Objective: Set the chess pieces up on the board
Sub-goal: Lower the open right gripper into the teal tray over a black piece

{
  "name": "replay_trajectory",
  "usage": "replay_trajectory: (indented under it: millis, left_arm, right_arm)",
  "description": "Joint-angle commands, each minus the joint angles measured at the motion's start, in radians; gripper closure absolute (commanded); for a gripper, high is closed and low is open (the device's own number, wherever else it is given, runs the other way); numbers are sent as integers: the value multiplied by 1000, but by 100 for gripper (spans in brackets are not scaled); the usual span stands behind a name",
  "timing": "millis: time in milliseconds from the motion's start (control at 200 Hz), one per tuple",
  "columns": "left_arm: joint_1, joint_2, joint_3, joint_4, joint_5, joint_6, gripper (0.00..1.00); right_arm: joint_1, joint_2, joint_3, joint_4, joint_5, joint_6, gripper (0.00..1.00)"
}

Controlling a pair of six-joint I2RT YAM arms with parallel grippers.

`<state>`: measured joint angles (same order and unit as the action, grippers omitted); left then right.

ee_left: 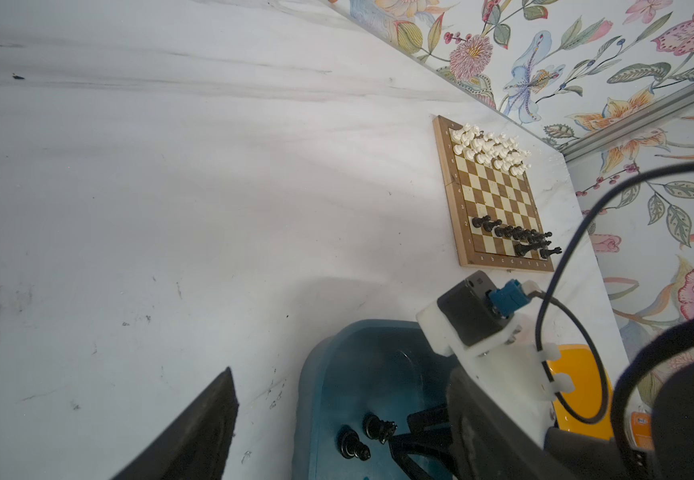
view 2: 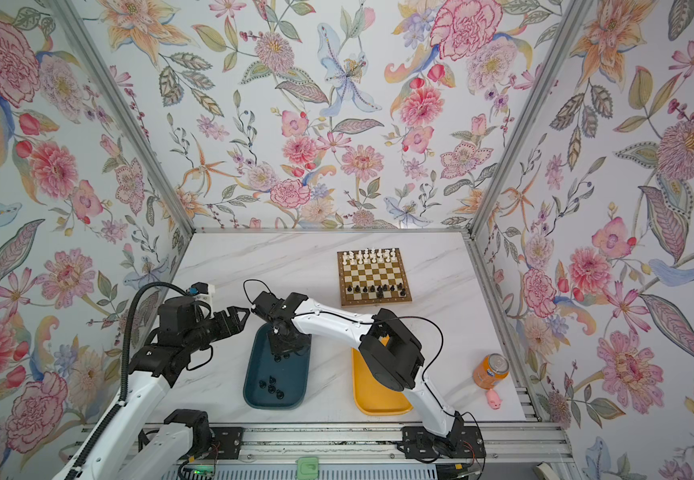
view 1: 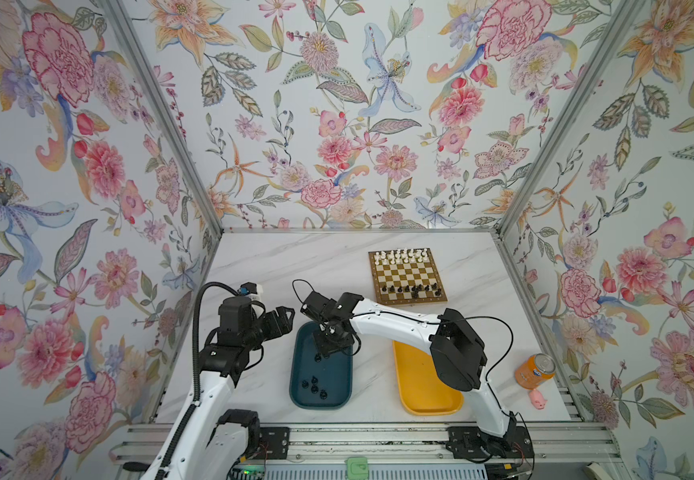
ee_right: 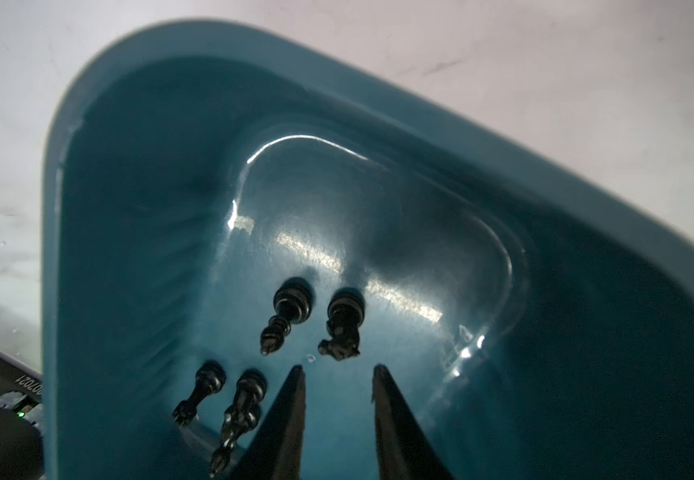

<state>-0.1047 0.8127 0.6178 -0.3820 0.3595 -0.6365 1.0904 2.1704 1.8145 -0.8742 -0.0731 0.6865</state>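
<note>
chess pieces [ee_right: 291, 309] — glossy black, rounded teal tray [ee_right: 150, 166]

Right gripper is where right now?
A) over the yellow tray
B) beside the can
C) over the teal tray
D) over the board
C: the right gripper hangs over the teal tray, jaws apart, close to the loose black pieces lying in it.

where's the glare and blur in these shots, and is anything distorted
Right wrist view: bright glare streaks on the teal tray floor, its rim soft, the black pieces fairly sharp, the right gripper tips dark silhouettes. Left wrist view: the board is sharp, and a soft shadow lies on the table beside the tray. In both top views: even light, and the wall posts splay outward from the wide-angle lens.
</note>
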Motion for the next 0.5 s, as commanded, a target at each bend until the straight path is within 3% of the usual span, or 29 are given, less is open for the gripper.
replay_trajectory:
  millis: [0, 495]
  left_arm:
    - [8, 0, 8, -12, 15, 29, 19]
    - [7, -1, 11, -15, 24, 32, 20]
  right_arm:
    - [-3, 24, 25, -34, -11, 28, 72]
    - [-5, 65, 45, -41, -17, 56, 72]
